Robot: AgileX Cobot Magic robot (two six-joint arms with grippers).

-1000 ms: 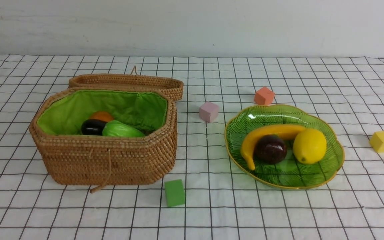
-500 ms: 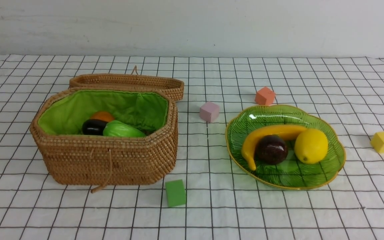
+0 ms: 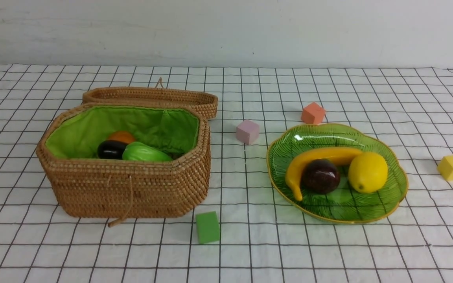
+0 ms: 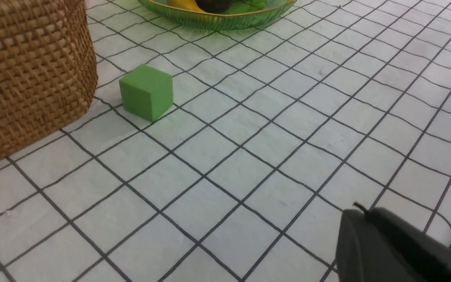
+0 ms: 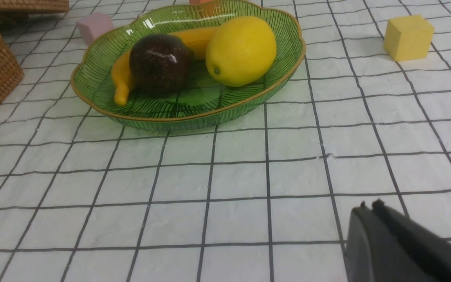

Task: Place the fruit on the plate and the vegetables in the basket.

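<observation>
The green glass plate [image 3: 391, 192] holds a yellow banana [image 3: 317, 155], a dark purple mangosteen [image 3: 320, 176] and a yellow lemon [image 3: 367, 172]. The open woven basket [image 3: 132, 188] at the left holds an orange-brown potato [image 3: 121, 136], a dark eggplant [image 3: 110, 149] and a light green cucumber [image 3: 146, 153]; a carrot does not show. My left gripper [image 4: 360, 211] is shut and empty over the cloth near the table's front edge. My right gripper [image 5: 368, 207] is shut and empty, well in front of the plate [image 5: 249, 107]. Neither arm shows in the front view.
Small blocks lie on the checked cloth: a green one [image 3: 207, 227] in front of the basket, a pink one [image 3: 247, 131] between basket and plate, an orange one [image 3: 312, 113] behind the plate, a yellow cube [image 3: 452, 167] at the far right. The basket's lid [image 3: 151, 96] lies open behind it.
The whole front view has drifted a few pixels to the right. Nothing on the table has moved relative to anything else.
</observation>
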